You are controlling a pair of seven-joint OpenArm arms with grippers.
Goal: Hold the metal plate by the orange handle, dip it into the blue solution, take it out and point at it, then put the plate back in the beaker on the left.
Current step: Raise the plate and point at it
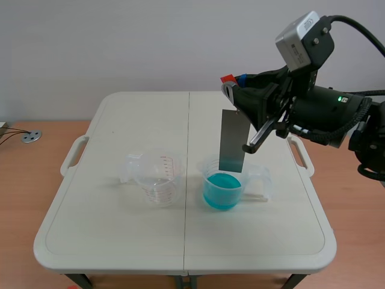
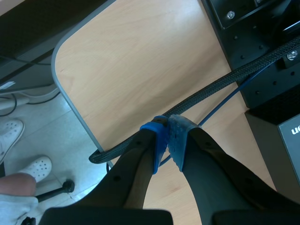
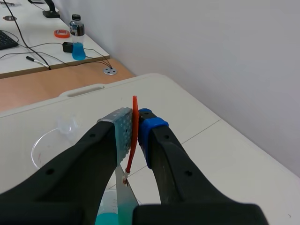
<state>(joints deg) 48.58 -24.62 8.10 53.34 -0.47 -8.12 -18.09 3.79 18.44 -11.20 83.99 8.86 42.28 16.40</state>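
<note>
A grey metal plate (image 1: 232,141) hangs upright above the beaker of blue solution (image 1: 222,190), its lower edge just over the rim. My right gripper (image 1: 230,82) is shut on the plate's orange handle (image 3: 134,133), which stands pinched between the pads; the plate's top (image 3: 124,197) shows under the fingers, with blue liquid (image 3: 108,219) below. A clear beaker (image 1: 157,178) stands to the left on the white table (image 1: 120,241). My left gripper (image 2: 167,140) is shut on nothing, away from the table over a wooden desk.
The blue beaker's handle (image 1: 263,182) points right. A seam runs down the table's middle. In the left wrist view a black braided cable (image 2: 197,101) and black equipment (image 2: 262,51) lie on the desk, with a person's white shoes (image 2: 33,168) on the floor.
</note>
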